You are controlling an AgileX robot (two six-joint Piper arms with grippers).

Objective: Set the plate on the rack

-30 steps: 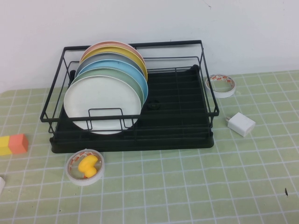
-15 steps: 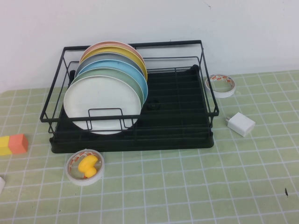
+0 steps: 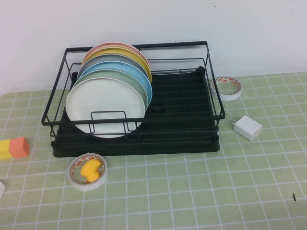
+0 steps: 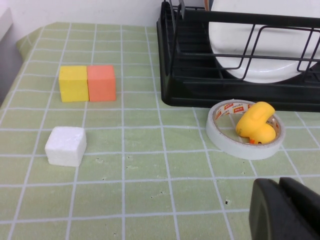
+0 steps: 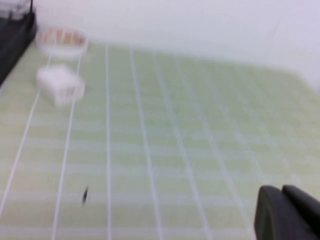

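Where the white plate (image 3: pixel 103 108) stands upright in the rack (image 3: pixel 182 143), it is the frontmost of a stack of plates, at the rack's left end, its lower edge behind a small wire loop at the front rail. Directly behind it stand a mint-green plate (image 3: pixel 140 88), a light blue plate (image 3: pixel 139 76), a yellow plate (image 3: pixel 136 56) and a pinkish plate (image 3: pixel 120 45), overlapping closely. The right half of the rack's black tray is bare.

Left end effector (image 4: pixel 285 210): only a dark corner of it shows in the left wrist view, high over the tabletop (image 3: pixel 192 191), near a tape roll (image 3: pixel 87 172) with a yellow rubber duck (image 3: pixel 90 170) sitting inside it. Touching nothing; the two dark fingers appear pressed together, closed and empty.

Right end effector (image 5: pixel 287 215): likewise a dark corner in the right wrist view, over bare tabletop, fingers together, holding nothing.

Other items: a yellow block (image 3: pixel 5 149) touching an orange block (image 3: pixel 20 147) left of the rack; a white foam cube (image 4: pixel 65 145) near them; a second tape roll (image 3: pixel 227 87) and a white charger (image 3: pixel 247 127) right of the rack.
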